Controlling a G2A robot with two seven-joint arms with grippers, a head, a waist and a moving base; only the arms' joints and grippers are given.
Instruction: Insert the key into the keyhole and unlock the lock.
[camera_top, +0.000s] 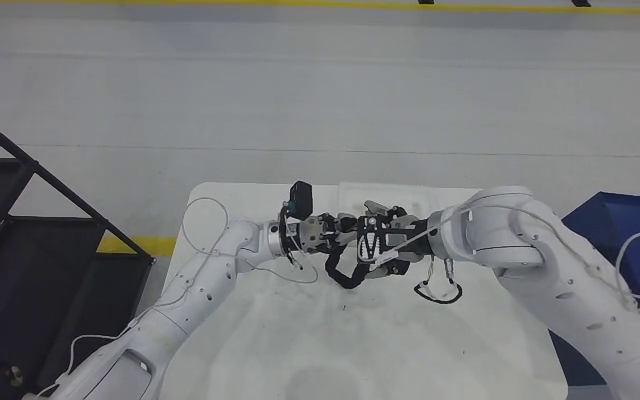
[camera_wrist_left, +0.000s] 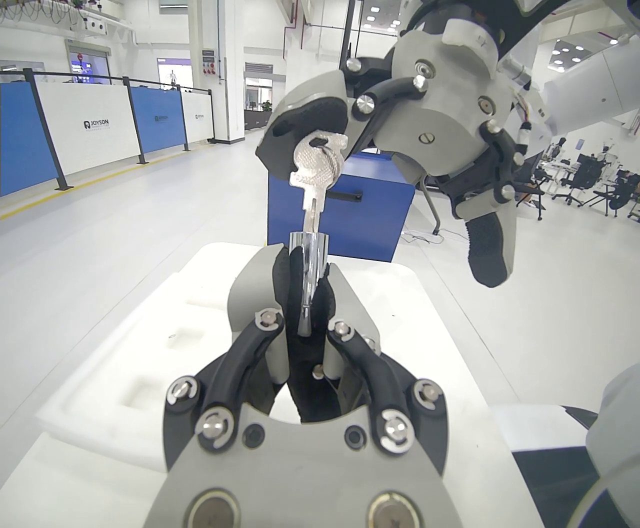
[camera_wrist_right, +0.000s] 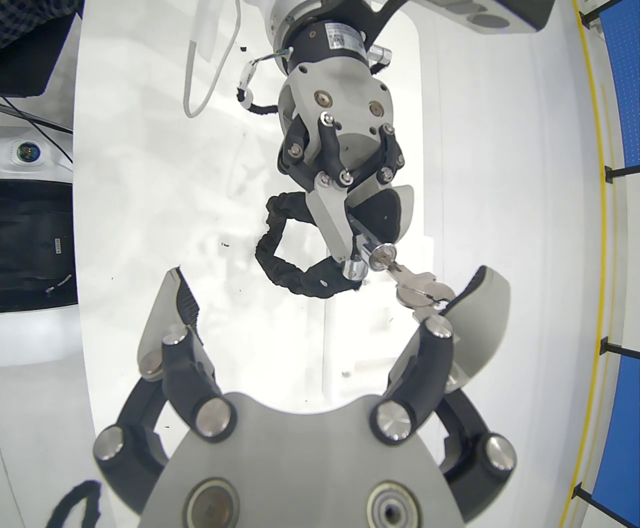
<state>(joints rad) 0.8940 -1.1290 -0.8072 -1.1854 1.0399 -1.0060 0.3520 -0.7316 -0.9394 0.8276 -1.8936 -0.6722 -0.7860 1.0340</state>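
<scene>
**Item 1, left hand** (camera_wrist_left: 305, 272): held above the table (camera_top: 420, 350), about midway between its left and right edges and nearer its far edge than its near one. It is closed firmly on the lock, with the black pads (camera_wrist_left: 285, 280) pressed against opposite sides of the chrome cylinder.

**Item 2, lock** (camera_wrist_left: 311, 260): a cable lock made up of a chrome cylinder and a black sleeved cable (camera_wrist_right: 285, 270). The cylinder is gripped lengthwise between the left hand's fingers, and its keyhole end protrudes past the fingertips toward the right hand. The cable is looped below the left hand. Whether it touches the table cannot be told.

**Item 3, key** (camera_wrist_left: 317, 165): silver. The blade is seated in the keyhole, in line with the cylinder, and the head stands outside it.

**Item 4, right hand** (camera_wrist_right: 330, 287): set facing the left hand, with the fingers spread wide and nothing clamped between them. One pad (camera_wrist_left: 312, 120) is laid against the key's head. The other pad (camera_wrist_left: 487, 250) is held well apart from it.

**Item 5, white foam tray** (camera_wrist_left: 150, 360): formed with square recesses and set on the table by the far edge.

**Item 6, blue cabinet** (camera_wrist_left: 345, 205): stood on the floor beyond the table's right edge.
</scene>
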